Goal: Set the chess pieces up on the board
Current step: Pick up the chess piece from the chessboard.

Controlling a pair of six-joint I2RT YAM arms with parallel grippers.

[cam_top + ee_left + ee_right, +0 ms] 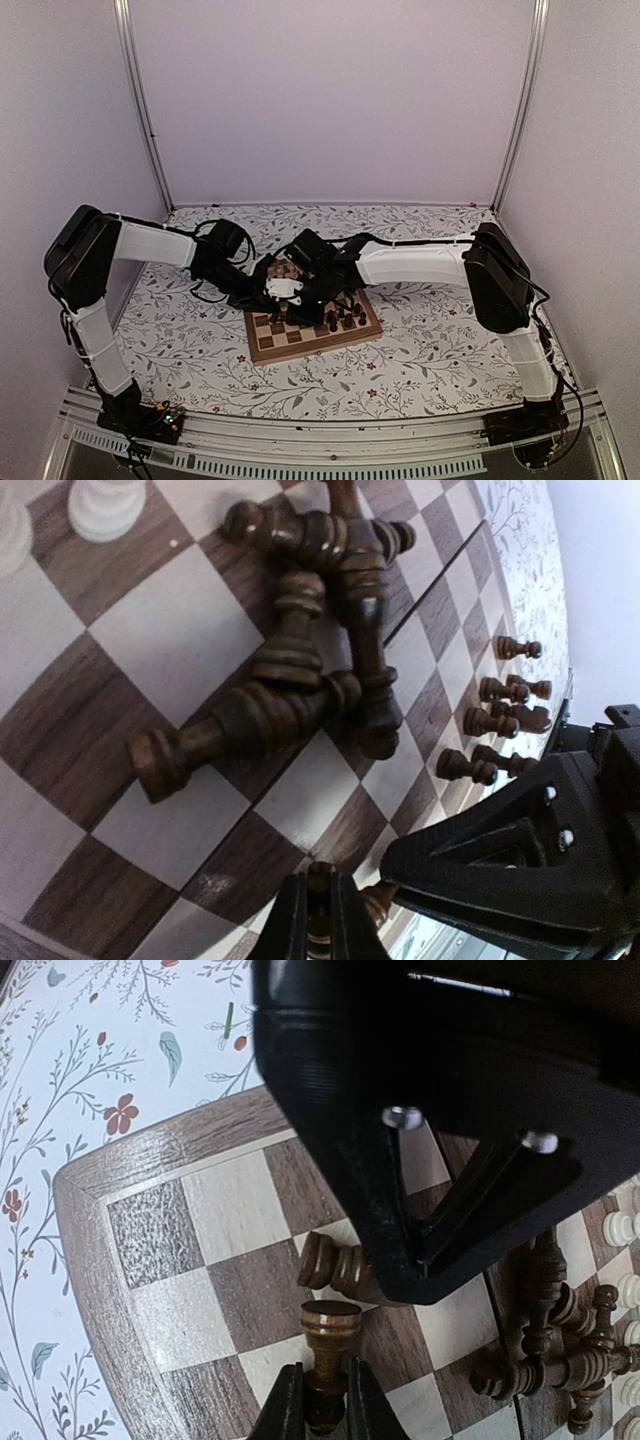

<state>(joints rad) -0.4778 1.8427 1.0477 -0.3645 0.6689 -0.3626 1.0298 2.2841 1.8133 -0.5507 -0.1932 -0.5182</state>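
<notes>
Both hands are down over the board (80, 1260), which sits on the floral surface (420, 350). The left hand (320, 900) is clamped tight on a dark piece (320, 878), low over the board's squares. A heap of toppled dark pieces (300, 680) lies just beyond its fingers, around the board's middle. The right hand (322, 1385) is pinched shut around a flat-topped dark piece (331, 1325), gripping its stem near a corner of the board. A row of dark pieces (500, 720) stands along one board edge.
</notes>
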